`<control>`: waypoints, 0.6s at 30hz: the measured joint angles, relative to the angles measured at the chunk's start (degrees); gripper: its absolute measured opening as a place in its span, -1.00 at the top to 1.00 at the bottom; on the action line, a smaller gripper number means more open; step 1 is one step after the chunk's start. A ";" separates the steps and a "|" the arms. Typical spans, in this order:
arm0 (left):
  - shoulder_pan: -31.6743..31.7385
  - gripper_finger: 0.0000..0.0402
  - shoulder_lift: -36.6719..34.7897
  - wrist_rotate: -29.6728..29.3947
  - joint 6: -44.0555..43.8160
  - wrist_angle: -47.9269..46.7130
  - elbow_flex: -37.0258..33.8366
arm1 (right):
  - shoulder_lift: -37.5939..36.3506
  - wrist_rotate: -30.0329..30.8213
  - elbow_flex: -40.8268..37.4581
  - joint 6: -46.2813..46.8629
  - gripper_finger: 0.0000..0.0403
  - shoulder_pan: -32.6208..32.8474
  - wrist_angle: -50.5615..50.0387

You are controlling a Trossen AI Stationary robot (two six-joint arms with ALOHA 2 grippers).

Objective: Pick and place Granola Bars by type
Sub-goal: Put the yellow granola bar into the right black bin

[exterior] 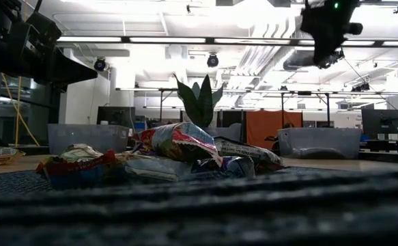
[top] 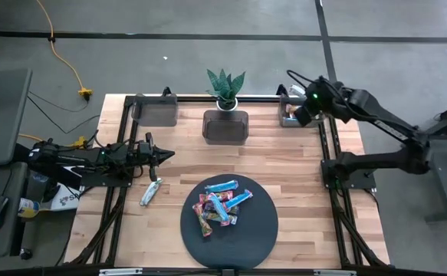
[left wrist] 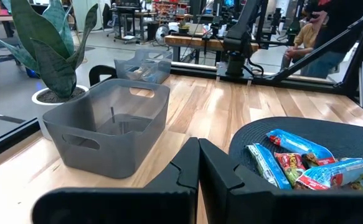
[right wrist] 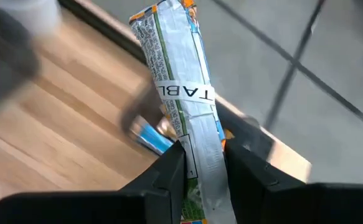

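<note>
Placement comes next: the right gripper (right wrist: 201, 163), clamped on a silver-green bar (right wrist: 184, 93), hangs over the right bin (top: 290, 113) at the tabletop's far corner (a blue bar already lies there), so release should wait until the bar is low and inside the walls. That arm reaches out, folded at the elbow. The left gripper (left wrist: 198, 163), pressed together, waits near a stray bar (top: 151, 191); more bars (top: 221, 203) remain on the mat (top: 261, 234).

Left gripper (top: 164, 156) jaws closed and well above the table; right gripper (top: 298, 113) raised, jaws clamped.

Granola bars (top: 223, 203) heaped on mat (top: 250, 238), probably overlapping.
</note>
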 joint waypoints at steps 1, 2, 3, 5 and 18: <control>0.00 0.99 -0.01 0.01 0.02 -0.01 0.00 | 1.03 -0.49 0.00 -1.45 0.57 -1.59 -0.59; 0.00 0.99 -0.02 0.01 0.00 0.01 -0.01 | 2.08 -0.80 0.00 -2.92 0.57 -3.07 -1.28; 0.00 0.99 0.00 0.01 0.00 -0.01 0.01 | 3.22 -1.30 0.00 -4.55 0.57 -4.41 -1.88; 0.00 0.99 -0.02 0.01 0.02 -0.01 -0.01 | 5.58 -2.23 0.00 -7.48 0.57 -6.84 -3.09; 0.00 0.99 -0.01 0.01 0.00 -0.01 0.00 | 18.93 -2.06 0.00 -28.94 0.57 -15.70 -7.94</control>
